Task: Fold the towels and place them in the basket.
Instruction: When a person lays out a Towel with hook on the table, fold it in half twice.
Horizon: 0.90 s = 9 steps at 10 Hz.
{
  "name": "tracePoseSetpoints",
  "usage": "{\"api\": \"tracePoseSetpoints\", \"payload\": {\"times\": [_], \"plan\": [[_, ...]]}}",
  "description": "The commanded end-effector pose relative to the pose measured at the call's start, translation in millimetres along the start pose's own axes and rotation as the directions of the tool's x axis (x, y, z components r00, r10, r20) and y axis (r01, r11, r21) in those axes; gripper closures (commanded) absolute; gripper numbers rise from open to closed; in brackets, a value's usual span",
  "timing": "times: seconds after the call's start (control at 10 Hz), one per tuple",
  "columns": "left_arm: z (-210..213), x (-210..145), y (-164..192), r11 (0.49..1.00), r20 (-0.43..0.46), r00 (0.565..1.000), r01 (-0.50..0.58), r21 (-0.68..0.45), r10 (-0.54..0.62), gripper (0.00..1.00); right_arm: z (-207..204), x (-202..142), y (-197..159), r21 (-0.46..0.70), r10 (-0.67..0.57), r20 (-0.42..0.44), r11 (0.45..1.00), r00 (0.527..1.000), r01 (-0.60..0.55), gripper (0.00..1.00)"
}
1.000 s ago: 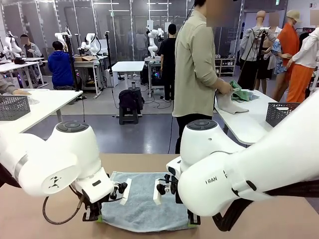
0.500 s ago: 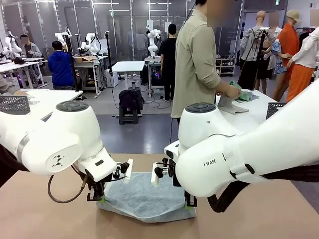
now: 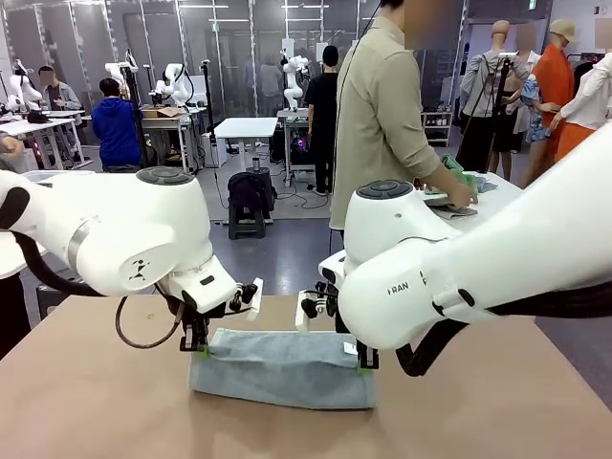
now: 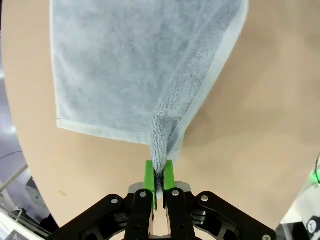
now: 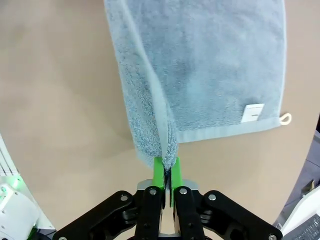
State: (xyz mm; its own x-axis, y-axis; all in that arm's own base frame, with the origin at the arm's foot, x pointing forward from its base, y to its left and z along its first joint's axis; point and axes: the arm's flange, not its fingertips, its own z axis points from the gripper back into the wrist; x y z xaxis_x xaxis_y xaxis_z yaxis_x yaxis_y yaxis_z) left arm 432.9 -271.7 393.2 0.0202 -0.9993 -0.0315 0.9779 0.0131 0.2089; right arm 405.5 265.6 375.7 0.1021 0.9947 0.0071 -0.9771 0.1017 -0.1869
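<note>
Towel (image 3: 282,368), pale grey-blue: lies on the desk (image 3: 86,411) between the two arms, doubled over. The upper layer is held up at two corners.

Left claw (image 4: 159,182): pinched shut on one corner, terry bunched between the green pads. Right claw (image 5: 166,175): shut the same way on the other corner. A white label (image 5: 253,112) and small loop (image 5: 285,118) show at the towel's far edge in the right wrist view.

Risks (judgement):
- Each grip takes only a thin pinch of cloth. One arm pulling ahead of the other could slip a corner out or skew the fold.
- Letting go short of the opposite edge would leave the layers misaligned.
- The two wrists stand close and could crowd each other.

Surroundings: the person (image 3: 378,124) stands at the far side, turned to another table, one hand on a green cloth (image 3: 459,177). Nothing visible on the desk blocks the fold.
</note>
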Motion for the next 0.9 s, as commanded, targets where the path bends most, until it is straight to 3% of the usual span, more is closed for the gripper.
{"api": "tracePoseSetpoints", "payload": {"times": [0.0,0.8], "plan": [[2.4,9.1,19.9,0.999,-0.06,0.998,-0.036,0.003,0.036,0.92,-0.5,8.6,-17.8,-0.015,-0.023,-0.034,1.0,0.999,0.022,0.94],[-1.0,18.9,85.9,0.991,-0.112,0.985,-0.132,-0.015,0.13,0.92,11.3,11.8,-84.6,-0.04,-0.064,-0.032,0.997,0.997,0.063,0.94]]}}
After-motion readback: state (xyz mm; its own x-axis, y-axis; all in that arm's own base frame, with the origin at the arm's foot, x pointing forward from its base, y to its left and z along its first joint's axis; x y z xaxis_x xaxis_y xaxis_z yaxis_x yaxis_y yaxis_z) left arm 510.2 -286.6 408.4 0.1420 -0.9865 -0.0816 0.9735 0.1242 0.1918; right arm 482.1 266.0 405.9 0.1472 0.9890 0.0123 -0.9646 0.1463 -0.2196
